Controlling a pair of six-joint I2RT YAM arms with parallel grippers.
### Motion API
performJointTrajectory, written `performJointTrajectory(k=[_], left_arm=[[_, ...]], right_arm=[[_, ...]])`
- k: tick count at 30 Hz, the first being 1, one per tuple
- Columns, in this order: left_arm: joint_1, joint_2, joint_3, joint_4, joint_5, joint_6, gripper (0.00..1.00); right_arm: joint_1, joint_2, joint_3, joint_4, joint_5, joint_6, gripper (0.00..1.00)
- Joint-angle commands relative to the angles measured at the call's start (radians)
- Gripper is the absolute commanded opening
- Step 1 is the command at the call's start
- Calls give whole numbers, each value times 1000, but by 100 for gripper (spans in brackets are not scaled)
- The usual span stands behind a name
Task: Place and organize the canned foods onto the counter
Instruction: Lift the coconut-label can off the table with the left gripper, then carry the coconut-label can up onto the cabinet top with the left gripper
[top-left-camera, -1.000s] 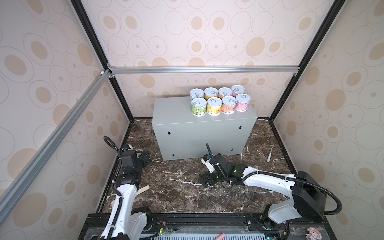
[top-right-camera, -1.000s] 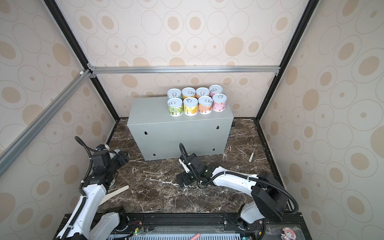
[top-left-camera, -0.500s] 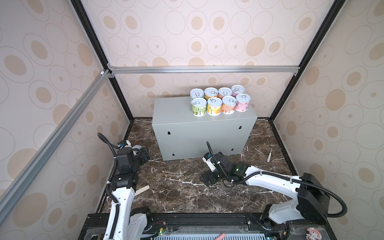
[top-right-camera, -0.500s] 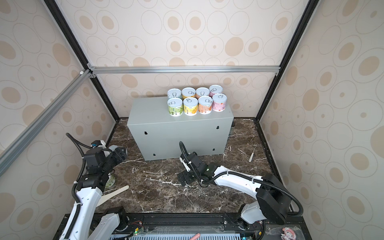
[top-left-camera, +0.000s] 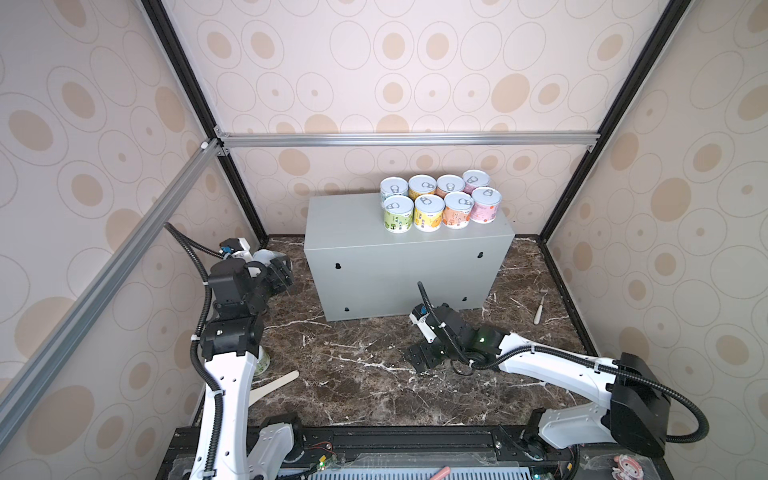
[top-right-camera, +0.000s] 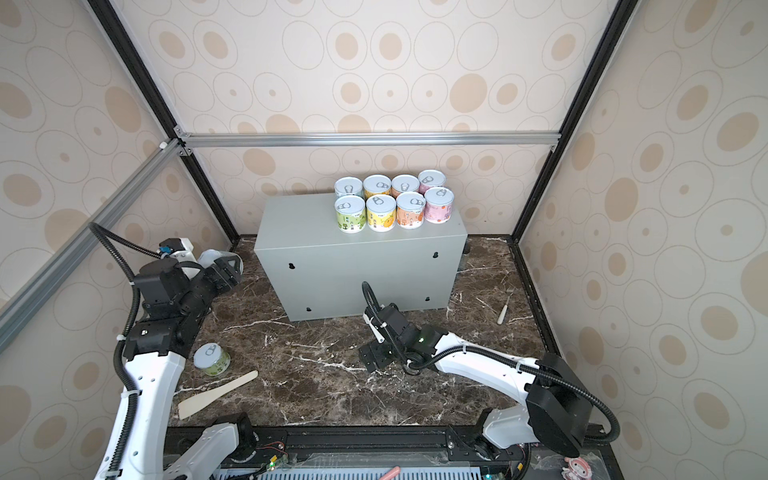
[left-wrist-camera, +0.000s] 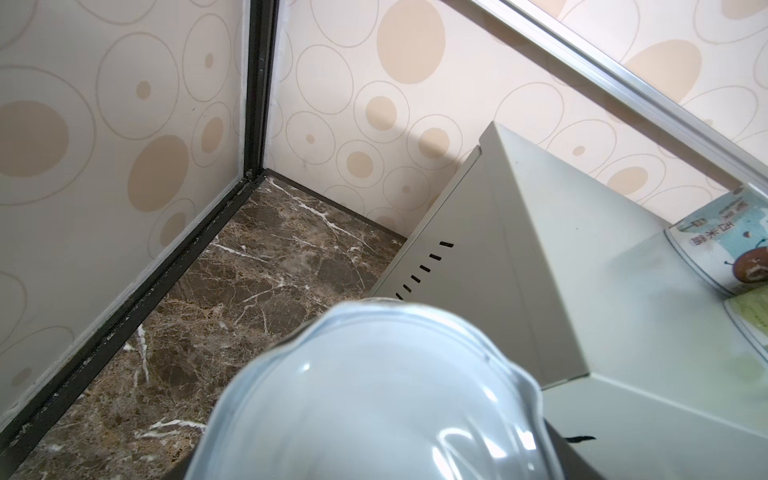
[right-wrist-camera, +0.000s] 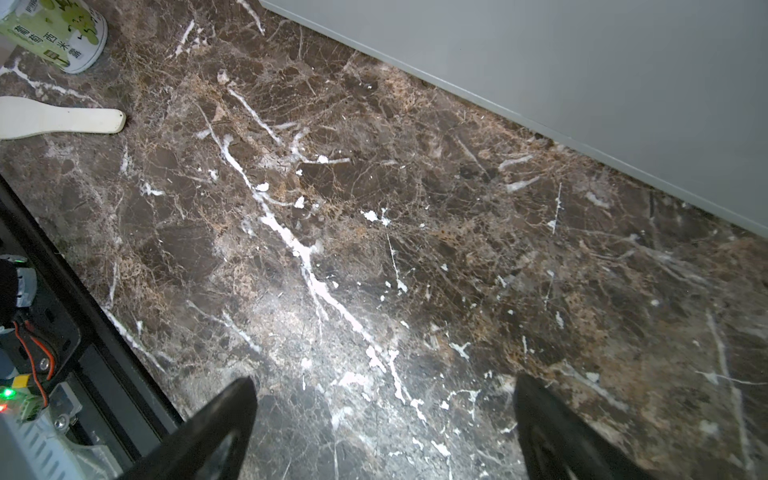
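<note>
Eight cans (top-left-camera: 440, 203) stand upright on the counter (top-left-camera: 353, 220). They are packed in two touching rows of four at the right end of its top, just above the middle of both top views. The front row reads green, yellow, orange, pink from left to right. The back row starts with a pale teal label.

Your left hand (top-left-camera: 279, 269) is at the middle left of the frame, raised off the marble floor (top-right-camera: 332, 374) and just beside the counter's left end. It is pinching a pale can (left-wrist-camera: 374, 395). In the left wrist view that can's shiny end sits close to the lens and fills much of the picture, with the counter's corner and top behind it.

One green can (top-right-camera: 212, 359) stands on the marble floor at the lower left, close to your left arm. In a top view the arm hides most of it. A wooden spatula (top-right-camera: 218, 392) lies flat just below the green can, apart from it.

Your right hand (right-wrist-camera: 382, 428) sits low over the marble floor near the centre of the frame, just below the counter's front face. Its fingers are spread wide, and only marble shows between them in the right wrist view.

A small fork (top-left-camera: 539, 309) lies on the floor at the right, beside the counter's lower right corner and near the wall.
</note>
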Motion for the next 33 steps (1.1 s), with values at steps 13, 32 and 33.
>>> performJointTrajectory(k=[13,32,33], left_arm=[[-115,215,432,-52,8,79,52],[-418,515,804,-290,-159,241,52],[-427,520,805,-293,-167,243,52]], right_arm=[[6,-74,-2,-48,44,-12,98],[5,-118,-71,-33,73,22,98],[5,-116,-70,-36,74,23,99]])
